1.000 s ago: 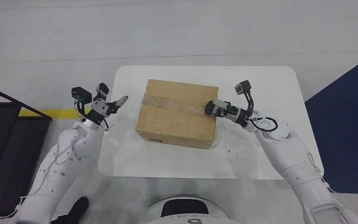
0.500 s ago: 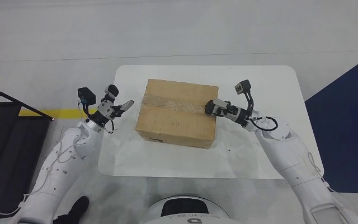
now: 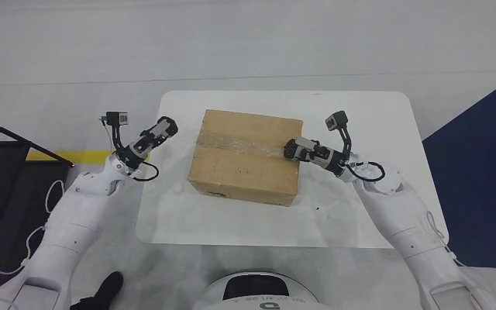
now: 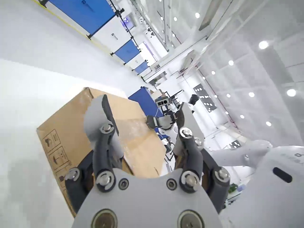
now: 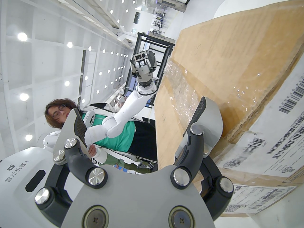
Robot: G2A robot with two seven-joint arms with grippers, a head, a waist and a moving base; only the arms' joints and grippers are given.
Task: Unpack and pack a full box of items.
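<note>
I'm looking down at the cardboard box (image 3: pixel 246 157), which is sitting closed on the white table (image 3: pixel 364 116). It is a little nearer the left edge than the right and turned slightly askew to the table's edges. A strip of clear tape (image 3: pixel 244 142) is running across its top flaps from side to side. White shipping labels (image 5: pixel 273 143) are showing on the side wall that faces the table's right edge.

The left gripper (image 3: pixel 167 126) is hanging over the table's left edge, toward the far-left corner. It is pointing at the box's left wall and standing apart from it. In its own wrist view I'm seeing its two fingers spread well apart, with nothing between them.

The right gripper (image 3: pixel 289 149) is sitting at the right rim of the box top, right where the tape ends. Its fingers are gaping wide and gripping nothing. One finger (image 5: pixel 204 117) is lying over the taped seam and the other is standing off in the air. I can't tell from here whether that lower finger is actually pressing on the cardboard or only hovering just above it.
</note>
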